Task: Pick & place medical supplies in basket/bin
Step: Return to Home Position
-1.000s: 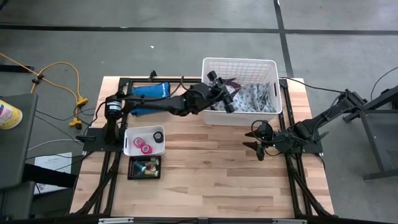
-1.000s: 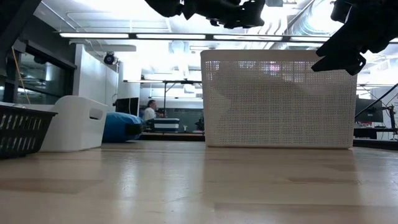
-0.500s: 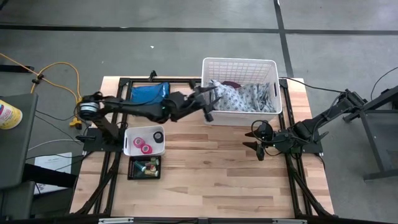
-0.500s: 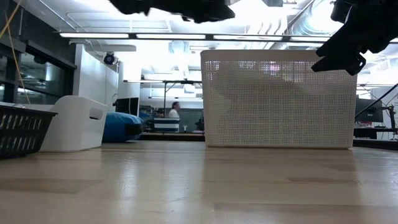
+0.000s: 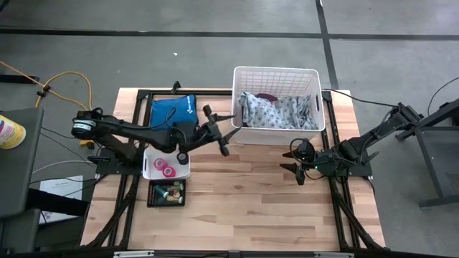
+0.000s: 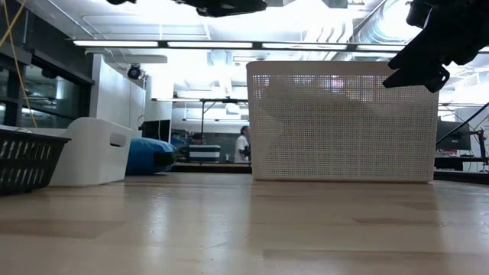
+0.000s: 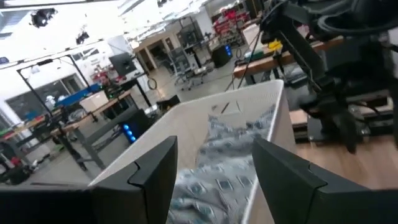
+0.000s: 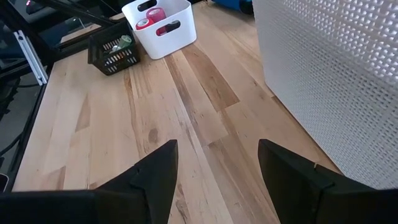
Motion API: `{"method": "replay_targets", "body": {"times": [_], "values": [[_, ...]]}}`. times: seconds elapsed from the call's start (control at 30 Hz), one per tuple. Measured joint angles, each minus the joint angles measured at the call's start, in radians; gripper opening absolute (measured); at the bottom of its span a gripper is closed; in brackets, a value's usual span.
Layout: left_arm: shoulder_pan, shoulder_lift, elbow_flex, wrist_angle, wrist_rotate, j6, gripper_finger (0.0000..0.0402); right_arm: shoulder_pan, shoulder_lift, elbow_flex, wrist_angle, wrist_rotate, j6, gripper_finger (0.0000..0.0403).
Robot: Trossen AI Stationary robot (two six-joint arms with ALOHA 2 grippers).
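From above, you see the left claw (image 5: 217,133) has drawn back left from the white basket (image 5: 276,69). The grey-patterned gown (image 5: 276,111) lies crumpled inside, so placing looks finished. The right claw (image 5: 297,169) waits at the right of the bench (image 5: 244,201). Both wrist views show the claws apart and empty.

Garment (image 5: 281,112) in basket (image 5: 276,69), tray (image 5: 146,163) leftward

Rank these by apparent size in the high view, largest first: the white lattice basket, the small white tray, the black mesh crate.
1. white lattice basket
2. small white tray
3. black mesh crate, only a little smaller than the tray
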Motion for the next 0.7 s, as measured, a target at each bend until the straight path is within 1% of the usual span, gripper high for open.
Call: {"method": "replay_targets", "body": {"times": [0.23,0.6,0.7], "values": [[-0.107,-0.048,-0.078,-0.047,-0.019,-0.026,0.0201,0.0,0.0,0.0,0.0,0.0,0.0,0.021],[-0.274,-0.05,-0.102,-0.061,-0.165,-0.03,0.0201,0.0,0.0,0.0,0.0,0.0,0.0,0.021],[-0.309,-0.05,-0.102,-0.079,-0.176,-0.036,0.0201,0.0,0.0,0.0,0.0,0.0,0.0,0.021]]}}
